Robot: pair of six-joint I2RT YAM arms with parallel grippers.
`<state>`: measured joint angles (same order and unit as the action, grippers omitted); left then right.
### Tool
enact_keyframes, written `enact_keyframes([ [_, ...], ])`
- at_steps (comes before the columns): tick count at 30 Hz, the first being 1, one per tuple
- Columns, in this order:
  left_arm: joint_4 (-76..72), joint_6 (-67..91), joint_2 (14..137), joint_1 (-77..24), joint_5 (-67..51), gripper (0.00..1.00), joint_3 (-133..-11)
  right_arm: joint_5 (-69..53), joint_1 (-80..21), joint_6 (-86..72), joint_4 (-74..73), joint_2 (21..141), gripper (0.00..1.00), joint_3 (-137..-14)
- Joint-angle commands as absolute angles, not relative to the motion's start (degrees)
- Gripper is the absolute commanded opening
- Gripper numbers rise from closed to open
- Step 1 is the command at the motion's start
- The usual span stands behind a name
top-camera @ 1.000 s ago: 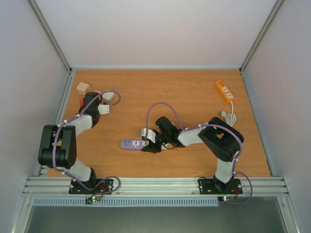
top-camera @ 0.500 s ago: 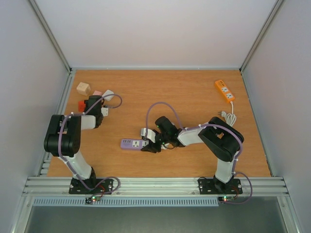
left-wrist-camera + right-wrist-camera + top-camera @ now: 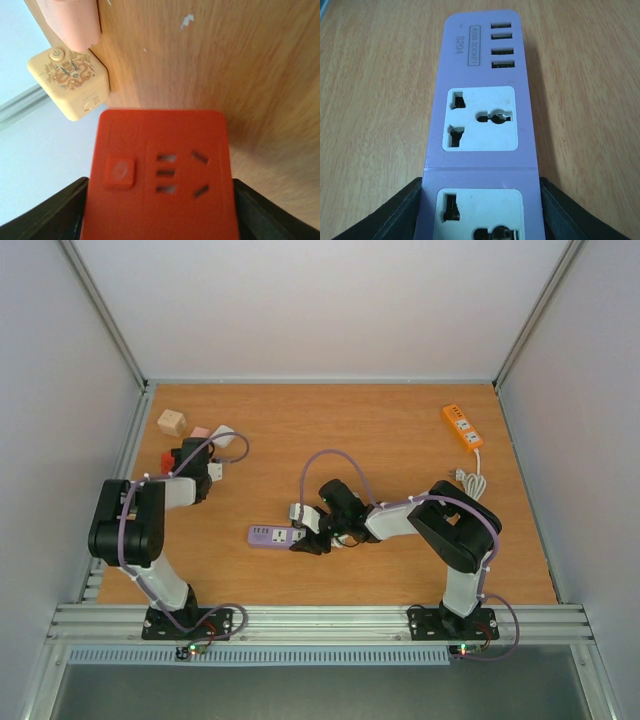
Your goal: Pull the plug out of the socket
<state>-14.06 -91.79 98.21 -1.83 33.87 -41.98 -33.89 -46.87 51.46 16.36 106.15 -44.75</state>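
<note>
Over on the far-left side of the tabletop (image 3: 380, 440), the left claw (image 3: 172, 457) has a red-orange adapter block (image 3: 160, 170) sitting between its fingers (image 3: 55, 215). The block's socket face points at the wrist cam. The black fingers sit right against both of its sides, but honestly I can't tell if it's actually clamped or just bracketed, and the block is a bit blurry. Just beyond it on the far side there's a yellow cube adapter (image 3: 70, 82) with a little button on top. A pink thing (image 3: 72, 22) is just beside that, and a white piece (image 3: 223, 436) lies a bit further right. The purple power strip (image 3: 270, 536) is well apart from all that. It lies flat around the middle of the tabletop, a little toward the near side, and runs left to right with the USB ports at its left end. The right claw (image 3: 305, 538) is on its right end, about half open, with one finger (image 3: 410, 210) pressed on each long side, so it has the strip gripped. Both outlet faces that show in the right wrist view are bare. An orange power strip (image 3: 461, 427) lies in the far-right corner with its white cord (image 3: 470, 480) bunched up on the near side of it.
</note>
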Motion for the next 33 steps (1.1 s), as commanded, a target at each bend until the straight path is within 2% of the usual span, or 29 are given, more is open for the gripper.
enact_keyframes([
  [1,-8.32,-88.96,95.53,-1.49,32.68,0.75,-43.01,-31.2,-46.24,50.89,13.65,107.54,0.39,-45.31],
  [8,-0.77,-85.74,92.43,-1.49,29.98,0.84,-44.94,-31.38,-46.25,50.98,13.54,107.4,0.39,-45.44],
  [16,14.22,-78.55,88.01,-1.4,21.83,0.91,-49.82,-31.46,-46.23,51.06,13.36,107.1,0.42,-45.44],
  [20,20.46,-74.9,85.99,-1.41,17.72,0.99,-52.73,-31.64,-46.27,51.13,13.27,106.96,0.48,-45.44],
  [27,26.81,-67.67,82.25,-1.37,9.25,1.0,-56.26,-31.73,-46.27,51.26,12.88,106.45,0.61,-45.41],
  [33,29.98,-55.92,78.01,-1.34,-2.57,1.0,-58.03,-31.4,-46.31,50.66,12.29,105.67,0.72,-45.97],
])
